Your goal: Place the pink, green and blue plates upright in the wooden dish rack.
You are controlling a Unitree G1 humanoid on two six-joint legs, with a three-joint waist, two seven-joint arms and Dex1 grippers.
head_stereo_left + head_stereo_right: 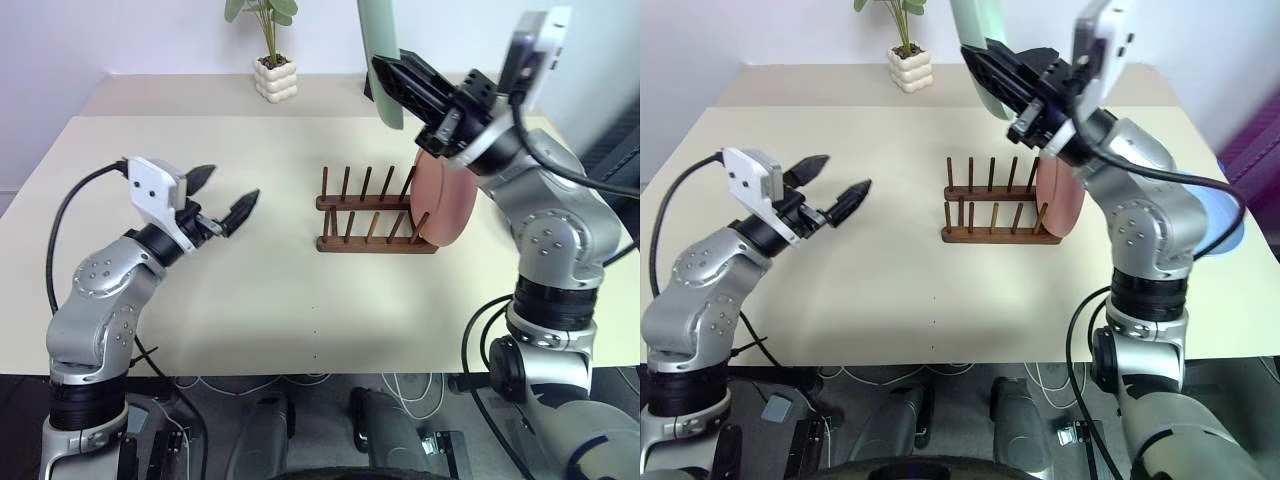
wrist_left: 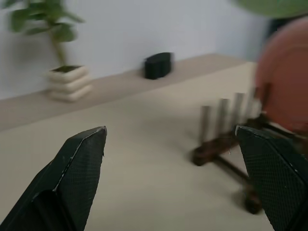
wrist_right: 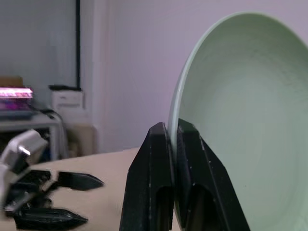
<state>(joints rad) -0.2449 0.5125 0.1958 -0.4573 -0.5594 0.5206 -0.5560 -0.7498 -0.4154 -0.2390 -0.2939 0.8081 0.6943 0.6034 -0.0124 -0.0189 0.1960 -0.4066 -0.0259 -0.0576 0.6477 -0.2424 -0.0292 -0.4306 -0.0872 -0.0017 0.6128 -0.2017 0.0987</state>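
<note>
Up high, right gripper (image 1: 392, 82) clamped on the rim of the green plate (image 1: 380, 50), holding it on edge above the table (image 1: 250, 290), over and slightly behind the wooden dish rack (image 1: 372, 212); seen from the right wrist, both black fingers pinching the rim with the plate's pale hollow face turned to the camera. Down on the rack, pink plate (image 1: 447, 198) standing upright in the slot at the end nearest the right arm, remaining pegs bare. Over to the left, left gripper (image 1: 225, 198) spread wide and grasping nothing, hovering above the tabletop well apart from the rack, fingertips aimed toward it. Behind, at the far edge, potted plant (image 1: 272, 60) in a ribbed white pot. Blue plate (image 1: 1228, 222) partly visible behind the right arm.
</note>
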